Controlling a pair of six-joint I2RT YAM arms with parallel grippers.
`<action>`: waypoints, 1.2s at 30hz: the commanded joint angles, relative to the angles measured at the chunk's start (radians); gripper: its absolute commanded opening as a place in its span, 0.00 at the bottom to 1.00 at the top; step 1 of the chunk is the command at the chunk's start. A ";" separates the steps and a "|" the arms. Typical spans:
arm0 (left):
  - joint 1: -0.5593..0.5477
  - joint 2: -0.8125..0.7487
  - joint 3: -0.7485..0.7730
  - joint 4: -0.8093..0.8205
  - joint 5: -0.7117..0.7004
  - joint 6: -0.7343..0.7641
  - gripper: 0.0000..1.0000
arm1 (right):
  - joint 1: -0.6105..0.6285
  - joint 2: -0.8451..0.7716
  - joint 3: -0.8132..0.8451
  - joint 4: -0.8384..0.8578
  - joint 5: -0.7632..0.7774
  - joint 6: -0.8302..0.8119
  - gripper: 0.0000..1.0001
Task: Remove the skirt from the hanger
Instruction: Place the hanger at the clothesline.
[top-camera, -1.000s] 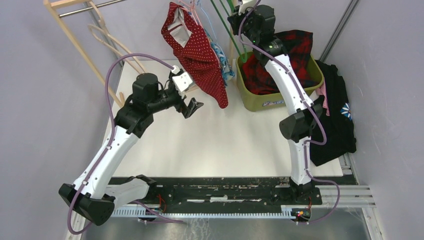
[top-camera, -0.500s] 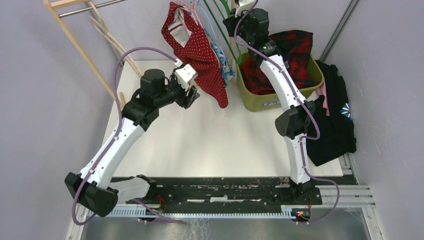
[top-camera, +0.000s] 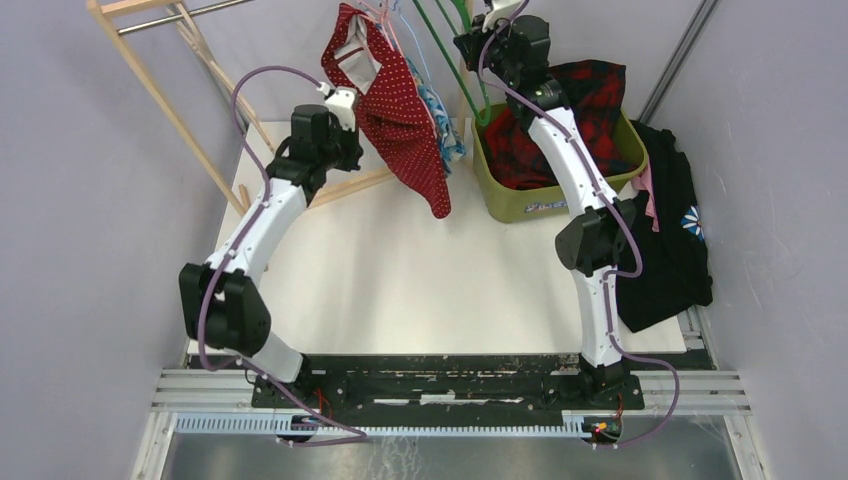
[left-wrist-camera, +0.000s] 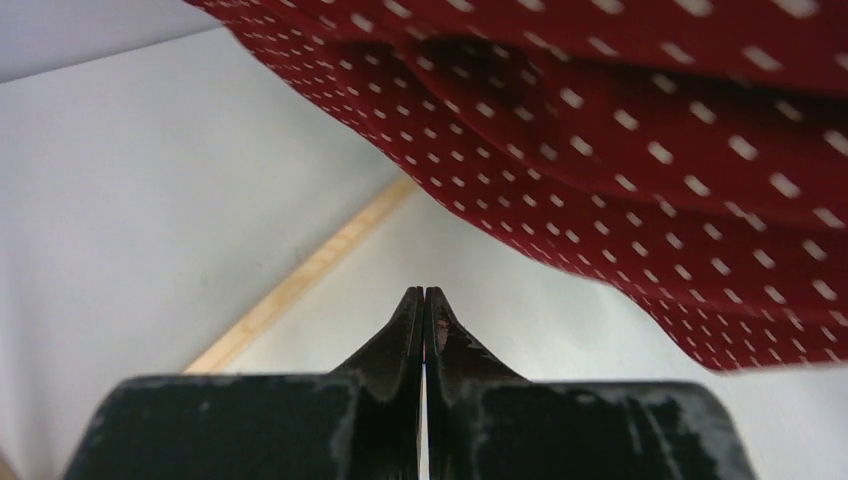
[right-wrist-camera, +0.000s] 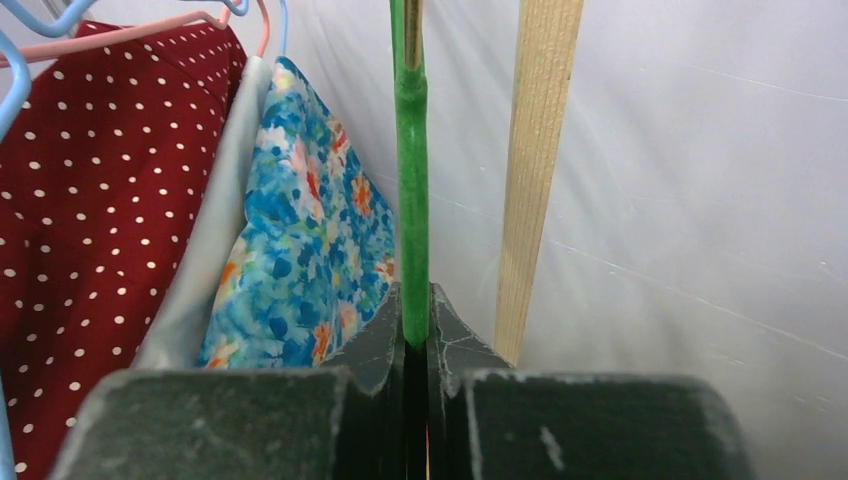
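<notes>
A red skirt with white dots (top-camera: 400, 120) hangs from a pink hanger (top-camera: 385, 25) at the back of the table. It fills the top of the left wrist view (left-wrist-camera: 650, 130) and the left edge of the right wrist view (right-wrist-camera: 90, 200). My left gripper (left-wrist-camera: 424, 292) is shut with nothing between its fingers, just below the skirt's hem and beside its left side (top-camera: 345, 150). My right gripper (right-wrist-camera: 417, 300) is shut on a thin green hanger (right-wrist-camera: 410, 200) high at the back (top-camera: 480, 30).
A blue floral garment (right-wrist-camera: 300, 230) hangs right behind the red skirt. An olive basket (top-camera: 530, 205) holds a red-and-black plaid garment (top-camera: 590, 90). Black clothing (top-camera: 670, 230) lies at the right edge. A wooden rack (top-camera: 160, 90) stands back left, with a slat (left-wrist-camera: 300, 280) under my left gripper.
My left arm swung back and down against the skirt's left side, and its jaws went from wide open to shut on nothing. The right arm barely shifted, still gripping the green hanger.
</notes>
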 joint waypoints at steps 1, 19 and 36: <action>0.010 0.103 0.130 0.098 -0.148 -0.090 0.03 | -0.014 -0.025 0.016 0.117 -0.029 0.064 0.01; 0.033 0.587 0.427 -0.018 -0.327 -0.148 0.03 | -0.055 -0.043 -0.018 0.133 -0.097 0.095 0.01; 0.073 0.768 0.520 -0.100 -0.143 -0.142 0.03 | -0.059 -0.133 -0.088 0.089 -0.108 0.029 0.01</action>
